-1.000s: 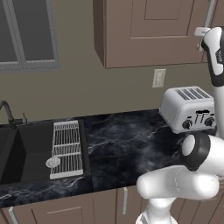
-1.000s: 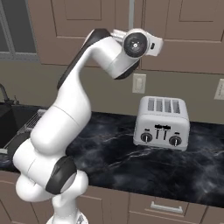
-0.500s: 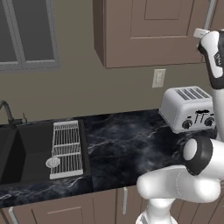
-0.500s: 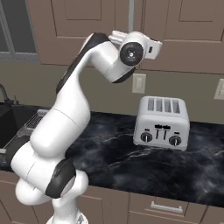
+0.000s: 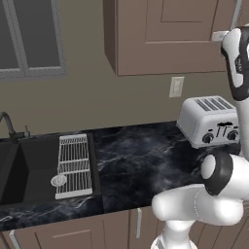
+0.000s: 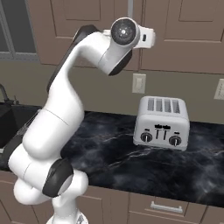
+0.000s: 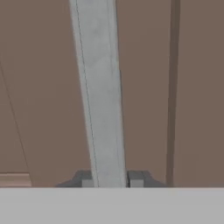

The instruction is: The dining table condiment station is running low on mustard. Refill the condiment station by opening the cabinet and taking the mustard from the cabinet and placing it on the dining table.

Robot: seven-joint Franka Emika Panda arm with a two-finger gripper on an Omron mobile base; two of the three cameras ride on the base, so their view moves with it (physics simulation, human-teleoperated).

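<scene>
We see our one pincer (image 7: 109,180) closed in on the cabinet's single silver bar handle (image 7: 99,92): in the hand view its two dark fingertips (image 7: 83,178) sit one on each side of the bar, right against it, so we read it as gripping the handle. The handle runs the height of that view, slightly tilted, over the brown door of the cabinet (image 7: 43,87). A dark vertical seam shows to the handle's right there.

From the left base view we see the upper cabinet door (image 5: 170,34), shut, with our white arm raised to its lower right corner. One toaster (image 5: 209,119) with four slots and two knobs stands on the black marble surface (image 5: 131,165). One wall outlet (image 5: 176,86) sits above it. One sink (image 5: 29,165) holds one wire rack (image 5: 73,163), and one faucet (image 5: 7,124) rises at its far left. One window (image 5: 29,36) hangs above the sink.

The right base view gives a second outlet (image 6: 220,89) at the right edge.
</scene>
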